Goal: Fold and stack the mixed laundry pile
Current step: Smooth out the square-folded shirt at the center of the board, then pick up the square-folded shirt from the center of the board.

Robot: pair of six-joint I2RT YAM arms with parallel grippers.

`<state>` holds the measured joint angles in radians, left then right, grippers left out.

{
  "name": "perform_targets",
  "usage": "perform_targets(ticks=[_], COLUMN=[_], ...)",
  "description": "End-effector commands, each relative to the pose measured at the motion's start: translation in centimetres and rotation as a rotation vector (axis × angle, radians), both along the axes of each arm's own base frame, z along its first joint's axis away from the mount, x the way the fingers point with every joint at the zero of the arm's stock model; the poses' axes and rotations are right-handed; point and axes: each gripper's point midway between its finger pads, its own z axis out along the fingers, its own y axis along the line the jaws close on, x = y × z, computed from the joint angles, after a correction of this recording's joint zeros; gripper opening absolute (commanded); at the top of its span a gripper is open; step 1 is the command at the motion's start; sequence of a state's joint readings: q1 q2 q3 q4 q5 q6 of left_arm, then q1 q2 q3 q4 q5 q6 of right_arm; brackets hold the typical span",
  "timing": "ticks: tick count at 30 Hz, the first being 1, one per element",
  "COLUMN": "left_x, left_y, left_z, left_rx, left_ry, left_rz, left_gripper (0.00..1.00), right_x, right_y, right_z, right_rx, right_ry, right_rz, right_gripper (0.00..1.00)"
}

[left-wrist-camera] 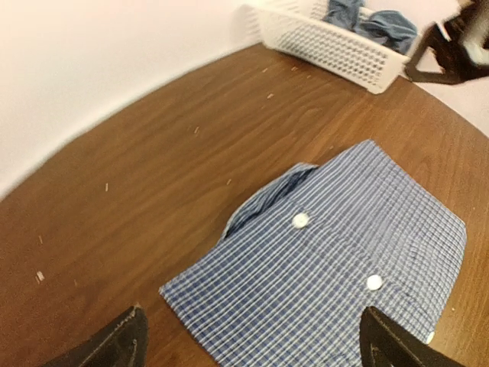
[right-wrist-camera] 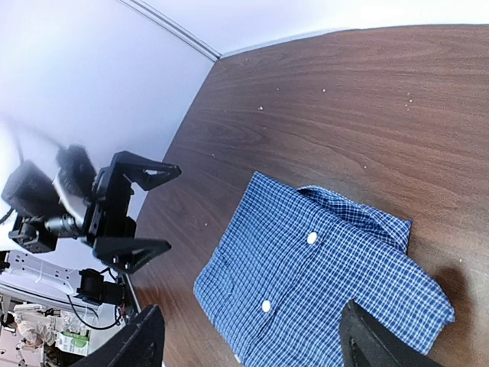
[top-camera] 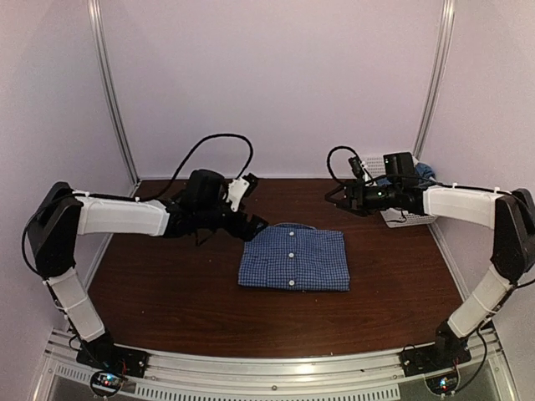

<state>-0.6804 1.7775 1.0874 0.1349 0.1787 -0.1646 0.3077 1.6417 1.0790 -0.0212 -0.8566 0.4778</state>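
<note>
The checked shirt (top-camera: 293, 259) lay folded into a flat, tidy rectangle at the middle of the desk (top-camera: 167, 284), a dark brown wood-grain surface flecked with small pale specks. Its cloth was a fine blue-and-white check, thin and smooth. The soft collar (left-wrist-camera: 263, 200) curved up along the far edge, and small round white buttons (left-wrist-camera: 301, 220) ran in a line down the front from far to near. The left tool (top-camera: 253, 203) hung just above the shirt's far left corner, its two black angular fingers (left-wrist-camera: 122, 344) spread wide with nothing between them. The right wrist view also showed those wedge-shaped fingers standing well apart. The right tool (top-camera: 334, 200) hovered over bare desk beyond the shirt's far right corner, clear of the cloth. Its dark fingers (right-wrist-camera: 145, 336) were likewise parted and empty. At the far right of the desk, partly hidden behind the right arm, sat the basket (left-wrist-camera: 328, 42), a shallow white plastic tray with lattice walls pierced by rows of small holes. The t-shirt (left-wrist-camera: 382, 27) lay inside it, a plain dusky teal-blue garment crumpled into soft, irregular folds that rose above the rim. The two garments were well apart, one pressed flat in the open and the other bunched in the basket.
</note>
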Motion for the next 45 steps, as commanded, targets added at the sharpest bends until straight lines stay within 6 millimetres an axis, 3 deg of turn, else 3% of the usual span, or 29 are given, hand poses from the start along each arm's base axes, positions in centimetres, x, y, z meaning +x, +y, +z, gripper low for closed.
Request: perform_targets(ticks=[1,4,8,13,19,25,28,33,37,45], left_x=[-5.5,-8.8,-12.3,-14.5,-14.9,-13.9,-13.4,-14.6,-13.9,-13.2], left_y=[-5.0,-8.4,-12.9,-17.3,-20.1,-20.9,-20.8,-21.5,-21.2,-20.8], left_z=[1.6,0.7,-2.6,-6.6,-9.1,-11.3,-10.7,-6.7,-5.0,-3.4], left_rx=[0.314,0.406,0.505,0.655,0.743,0.791,0.726,0.522,0.444,0.38], left_ry=[-0.304,-0.418,-0.442,-0.52,-0.602,-0.641,-0.596,-0.585,-0.548,-0.536], left_rz=[-0.19,-0.305,-0.462,-0.543,-0.555,-0.541,-0.522,-0.553,-0.526,-0.5], left_gripper=[0.98,0.96,0.89,0.79,0.63,0.4,0.23,0.0,0.0,0.0], right_x=[-2.8,-4.8,-6.8,-8.5,-9.8,-10.6,-10.0,-10.1,-10.1,-9.4], right_y=[-3.0,-4.1,-5.2,-6.5,-7.1,-7.1,-6.9,-5.9,-5.4,-3.7], right_z=[-2.5,-4.0,-5.8,-8.1,-10.5,-12.2,-12.0,-12.4,-12.4,-11.9], right_rx=[-0.085,-0.098,-0.107,-0.098,-0.084,-0.069,-0.051,-0.01,0.032,0.094], right_ry=[0.106,0.155,0.206,0.264,0.328,0.386,0.372,0.402,0.424,0.44], right_rz=[-0.078,-0.11,-0.145,-0.187,-0.209,-0.215,-0.218,-0.2,-0.197,-0.178], right_gripper=[0.78,0.76,0.76,0.76,0.76,0.74,0.74,0.81,0.88,0.89])
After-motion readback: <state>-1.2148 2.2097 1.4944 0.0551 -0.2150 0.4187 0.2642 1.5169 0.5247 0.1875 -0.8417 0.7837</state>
